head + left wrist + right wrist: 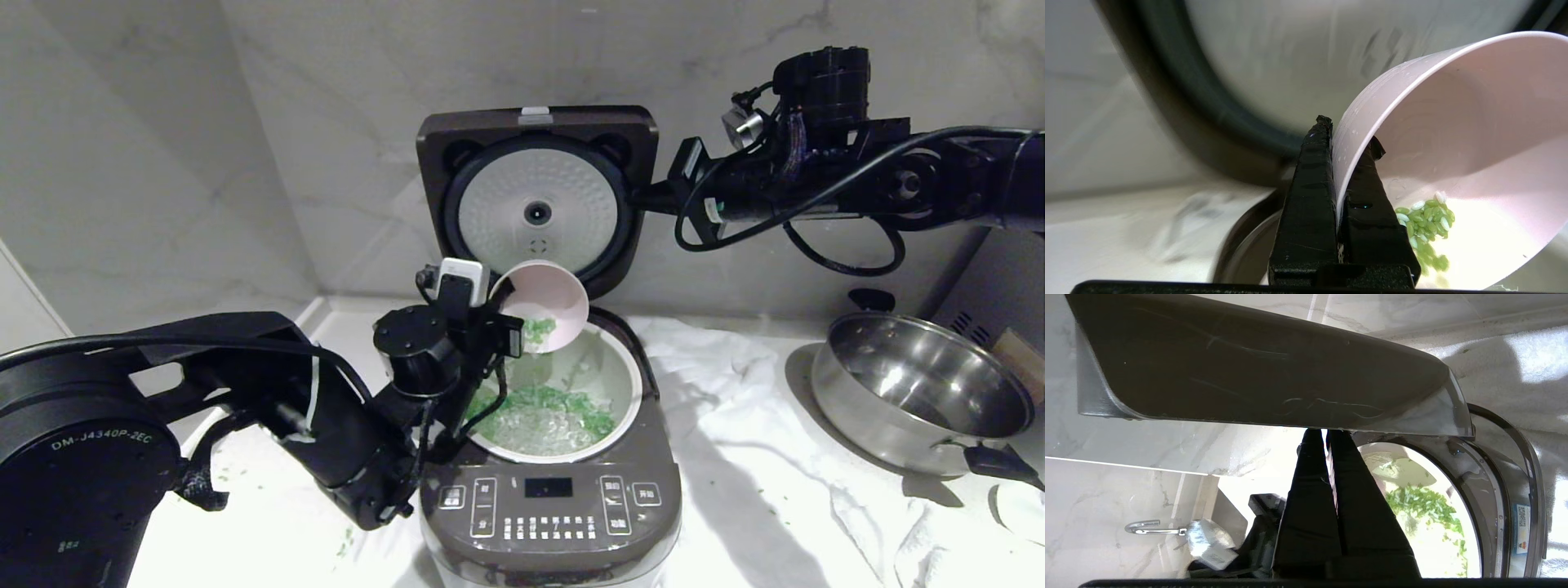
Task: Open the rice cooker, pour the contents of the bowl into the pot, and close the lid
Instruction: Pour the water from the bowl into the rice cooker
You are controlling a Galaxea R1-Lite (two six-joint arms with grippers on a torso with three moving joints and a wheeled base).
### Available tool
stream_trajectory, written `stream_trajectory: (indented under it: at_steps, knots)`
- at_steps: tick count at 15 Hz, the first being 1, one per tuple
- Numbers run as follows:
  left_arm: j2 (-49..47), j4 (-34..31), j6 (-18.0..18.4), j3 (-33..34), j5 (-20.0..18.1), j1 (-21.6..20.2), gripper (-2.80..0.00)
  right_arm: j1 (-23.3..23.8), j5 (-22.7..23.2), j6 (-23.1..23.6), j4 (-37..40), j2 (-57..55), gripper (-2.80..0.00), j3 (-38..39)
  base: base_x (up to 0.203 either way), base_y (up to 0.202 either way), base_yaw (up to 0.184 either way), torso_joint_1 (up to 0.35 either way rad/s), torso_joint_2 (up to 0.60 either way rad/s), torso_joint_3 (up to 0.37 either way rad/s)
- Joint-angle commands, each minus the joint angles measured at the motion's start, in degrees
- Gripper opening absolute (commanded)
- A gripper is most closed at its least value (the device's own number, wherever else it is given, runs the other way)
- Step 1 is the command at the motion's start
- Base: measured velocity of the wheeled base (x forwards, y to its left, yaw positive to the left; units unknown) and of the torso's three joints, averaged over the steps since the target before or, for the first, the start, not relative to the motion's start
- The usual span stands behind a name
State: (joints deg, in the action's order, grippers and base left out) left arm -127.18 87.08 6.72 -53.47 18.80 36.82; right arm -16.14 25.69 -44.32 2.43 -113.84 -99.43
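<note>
The cooker (551,490) sits on the cloth-covered surface (759,474) tight against the marble wall, its lid (535,192) swung fully upright so the pot (629,392) lies open from above. The right gripper (653,198) rests at the lid's right edge, jaws pressed together with nothing between them, seemingly bracing the lid so it cannot drop onto the pour. A steel pan (922,400) stands well apart to the right, out of the way. Over the pot's rear rim the left gripper (1337,171) has its jaws clamped on the wall of the bowl (549,298), tipped steeply with its mouth facing down into the pot. Most of the green bits (563,404) already lie in the pot; a small cluster clings inside the bowl. A few flecks lie scattered on the cloth. There's little room behind the bowl before the lid, so any withdrawal looks easiest forward and left.
</note>
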Motion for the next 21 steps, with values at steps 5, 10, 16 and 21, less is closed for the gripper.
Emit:
stream_trajectory:
  at_steps: [5, 10, 16, 21]
  knots:
    - [1.08, 0.59, 2.81, -0.72, 0.19, -0.17, -2.80, 0.17, 0.15, -0.24, 0.04, -0.07, -2.80, 0.46, 0.000, 0.000, 0.000, 0.000, 0.00, 0.000]
    - [5.57, 0.59, 9.64, -0.84, -0.11, 0.05, -2.80, 0.58, 0.15, -0.24, 0.04, -0.60, -2.80, 0.37, 0.000, 0.000, 0.000, 0.000, 0.00, 0.000]
    - [8.45, 0.59, 15.17, 0.82, -0.45, 2.80, -2.80, 0.51, 0.09, -0.32, 0.09, 0.19, -2.80, 0.11, 0.000, 0.000, 0.000, 0.000, 0.00, 0.000]
    - [9.67, 0.59, 15.17, 1.37, -0.43, 3.53, -2.80, 0.32, 0.15, -0.32, 0.12, 0.28, -2.80, 0.11, 0.000, 0.000, 0.000, 0.000, 0.00, 0.000]
